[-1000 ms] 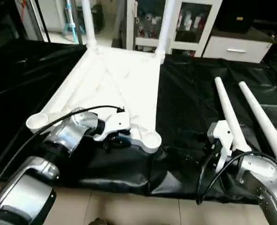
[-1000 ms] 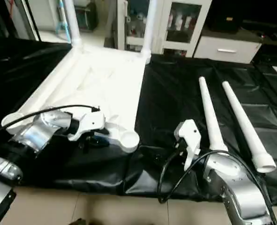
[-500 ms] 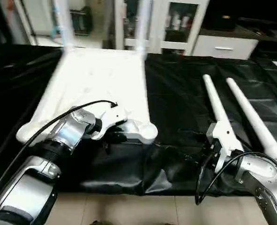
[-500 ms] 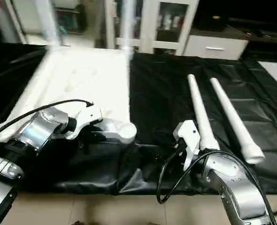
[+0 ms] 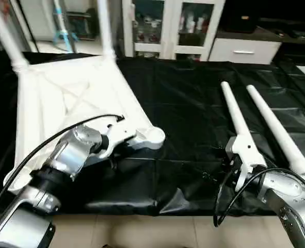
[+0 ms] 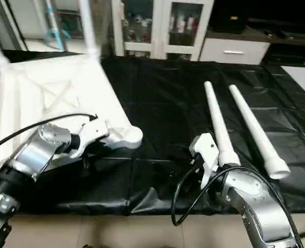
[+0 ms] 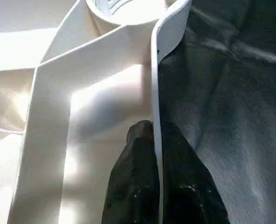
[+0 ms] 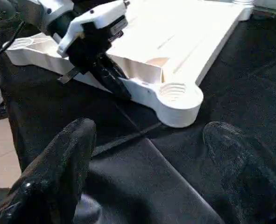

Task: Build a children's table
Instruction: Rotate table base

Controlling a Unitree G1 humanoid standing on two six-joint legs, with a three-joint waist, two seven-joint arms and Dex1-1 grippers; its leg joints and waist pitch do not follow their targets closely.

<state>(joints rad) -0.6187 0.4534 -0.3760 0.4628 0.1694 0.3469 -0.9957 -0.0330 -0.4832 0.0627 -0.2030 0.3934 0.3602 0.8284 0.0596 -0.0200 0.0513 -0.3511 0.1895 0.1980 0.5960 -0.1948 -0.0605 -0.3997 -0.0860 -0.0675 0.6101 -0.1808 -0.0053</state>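
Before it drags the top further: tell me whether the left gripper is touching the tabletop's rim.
Touching. The left wrist view shows the left gripper with its black fingers pinched on either side of the tabletop's thin white rim.

1. One white tabletop (image 5: 64,98), underside up, on the black-covered surface (image 5: 193,103).
2. Two legs already standing in the tabletop's far corners (image 5: 105,26).
3. Two loose legs (image 5: 236,116) lying side by side on the cloth.
4. Two end effectors: left end effector (image 7: 156,154), right end effector (image 8: 147,154).
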